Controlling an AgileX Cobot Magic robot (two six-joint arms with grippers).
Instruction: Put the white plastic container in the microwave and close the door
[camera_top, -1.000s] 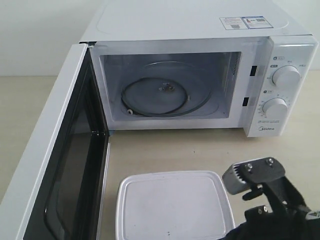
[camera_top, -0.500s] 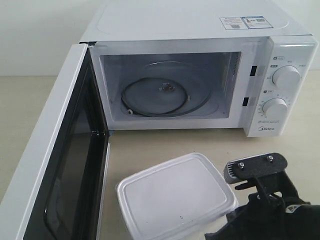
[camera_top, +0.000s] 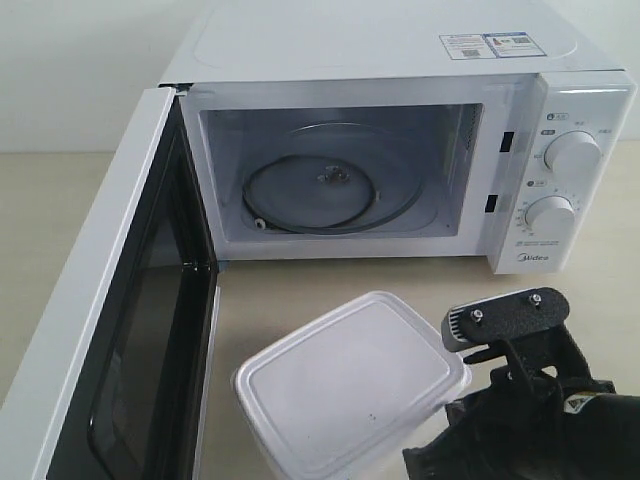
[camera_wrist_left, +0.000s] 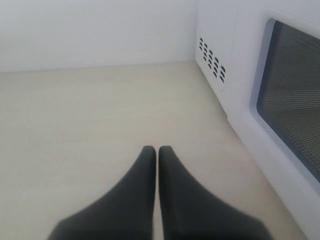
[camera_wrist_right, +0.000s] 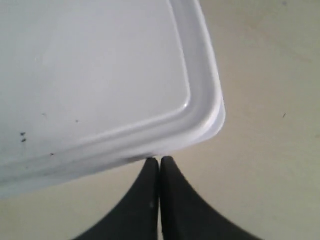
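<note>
Likely light, slick, thin-walled: translucent white rectangular plastic container. Right gripper, clenched empty, touching its rim; left gripper clenched too. Gripping under rim looking best.

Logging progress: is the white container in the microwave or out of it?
Out. The white plastic container sits on the table in front of the microwave; only the glass turntable lies inside.

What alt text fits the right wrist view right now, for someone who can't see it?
The white plastic container, seen from above, fills much of the frame, one rounded corner showing. The right gripper, jaws shut together, points its tip at the container's side edge, apparently touching. Pale beige table lies around them.
</note>
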